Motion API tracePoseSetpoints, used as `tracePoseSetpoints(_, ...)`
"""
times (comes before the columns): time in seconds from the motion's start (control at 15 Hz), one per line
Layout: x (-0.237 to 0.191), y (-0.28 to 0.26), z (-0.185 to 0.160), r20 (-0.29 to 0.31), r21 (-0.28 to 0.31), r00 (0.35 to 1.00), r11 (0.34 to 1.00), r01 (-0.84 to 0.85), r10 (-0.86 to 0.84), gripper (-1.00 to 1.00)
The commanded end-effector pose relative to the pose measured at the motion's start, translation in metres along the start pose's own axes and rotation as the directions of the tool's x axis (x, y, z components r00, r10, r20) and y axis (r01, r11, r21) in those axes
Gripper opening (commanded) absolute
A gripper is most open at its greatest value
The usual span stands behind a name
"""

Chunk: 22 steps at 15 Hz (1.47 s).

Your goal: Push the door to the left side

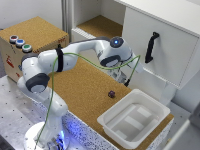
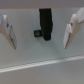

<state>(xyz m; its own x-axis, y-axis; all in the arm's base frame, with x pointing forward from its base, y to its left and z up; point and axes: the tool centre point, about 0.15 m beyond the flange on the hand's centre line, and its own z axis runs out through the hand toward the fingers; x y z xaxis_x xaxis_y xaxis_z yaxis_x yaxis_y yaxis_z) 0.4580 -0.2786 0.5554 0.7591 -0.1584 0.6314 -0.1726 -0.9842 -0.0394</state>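
Wrist view: the black bar handle (image 2: 46, 24) is seen dead ahead of the gripper (image 2: 41, 30), centred between the two white fingers (image 2: 73, 29), which are spread wide apart with nothing held between them. The handle's long axis is seen running vertically, across the line that joins the fingertips, and the white door (image 2: 30, 52) fills the picture behind it; whether the fingertips touch the panel cannot be told. In the exterior view the door (image 1: 172, 47) is found at about 2 o'clock from the middle of the scene, as a large flat white cabinet panel, and its handle (image 1: 151, 47) is seen at roughly 3 o'clock from the wrist, close by. The gripper itself is largely hidden behind the arm's last links in that view. A white plastic bin (image 1: 134, 120) is seen at about 5 o'clock on the cork-topped table (image 1: 85, 90), well apart from the door. It is judged that the coming push is best taken sideways against the handle or the panel face, toward the exterior view's left.
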Motion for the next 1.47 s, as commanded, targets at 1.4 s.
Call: tracePoseSetpoints(1.4,0.097,0.034,0.031,0.379,0.213,0.896,0.964,0.158,-0.23,1.0)
